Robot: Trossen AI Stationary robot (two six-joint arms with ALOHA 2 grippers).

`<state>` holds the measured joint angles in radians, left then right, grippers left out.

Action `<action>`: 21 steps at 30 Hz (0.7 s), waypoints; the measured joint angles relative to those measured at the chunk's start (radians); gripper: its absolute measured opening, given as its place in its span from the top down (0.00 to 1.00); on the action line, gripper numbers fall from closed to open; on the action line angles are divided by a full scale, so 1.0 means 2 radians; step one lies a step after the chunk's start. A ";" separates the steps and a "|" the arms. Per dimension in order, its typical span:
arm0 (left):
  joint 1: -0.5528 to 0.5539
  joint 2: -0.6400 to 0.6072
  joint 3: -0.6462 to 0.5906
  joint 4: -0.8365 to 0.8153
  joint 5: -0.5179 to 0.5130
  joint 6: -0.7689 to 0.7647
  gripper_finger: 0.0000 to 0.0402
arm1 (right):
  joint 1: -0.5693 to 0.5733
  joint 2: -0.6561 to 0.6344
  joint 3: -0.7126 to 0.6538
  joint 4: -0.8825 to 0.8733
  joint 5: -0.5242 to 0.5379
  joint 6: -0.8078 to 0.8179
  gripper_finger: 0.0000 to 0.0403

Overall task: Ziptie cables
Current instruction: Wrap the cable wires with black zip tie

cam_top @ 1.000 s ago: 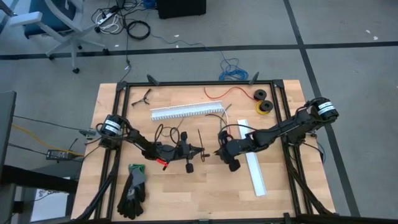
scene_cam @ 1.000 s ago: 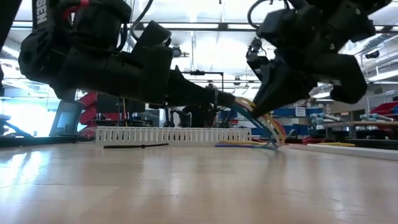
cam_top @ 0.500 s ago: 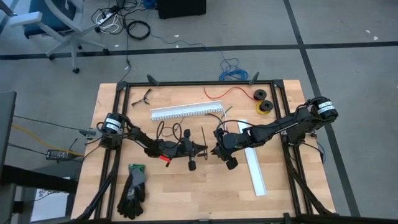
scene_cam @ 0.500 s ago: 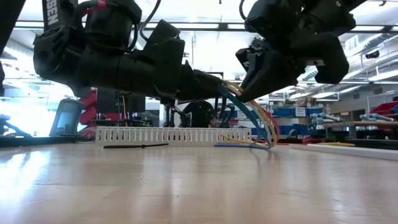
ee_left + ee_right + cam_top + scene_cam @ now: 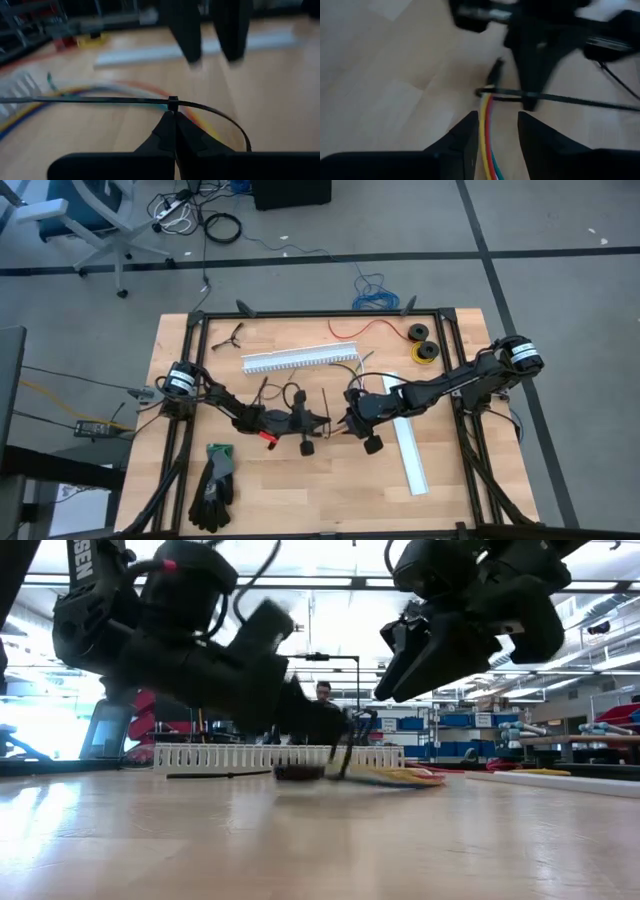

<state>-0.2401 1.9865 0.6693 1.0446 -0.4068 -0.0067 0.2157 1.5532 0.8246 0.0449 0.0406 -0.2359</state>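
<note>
The cables (image 5: 486,131) lie on the worktop (image 5: 300,490) beside the white channel (image 5: 300,358), running lengthwise between my parted, empty right end effector (image 5: 496,131). My left end effector (image 5: 174,131), pinched shut on the black ziptie (image 5: 120,100), sits just across. Nothing stands between; gloves (image 5: 215,485) lie well clear.

The right gripper (image 5: 400,665) has let go, its fingers now parted, and the cables (image 5: 400,774) drop from their raised arc to lie flat at frame centre. The left gripper (image 5: 335,735) dips down toward the tabletop.
</note>
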 joint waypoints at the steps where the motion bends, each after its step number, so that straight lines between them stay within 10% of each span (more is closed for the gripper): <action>1: 0.000 0.000 0.000 -0.015 0.000 0.000 1.00 | -0.003 0.000 0.000 0.003 0.006 0.018 0.70; 21: -0.025 0.000 0.000 -0.020 -0.047 0.095 1.00 | -0.130 0.004 -0.133 0.343 -0.117 0.263 0.80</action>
<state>-0.2901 1.9869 0.6693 1.0050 -0.5017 0.1824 -0.0442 1.5607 0.5591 0.7315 -0.1925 0.2910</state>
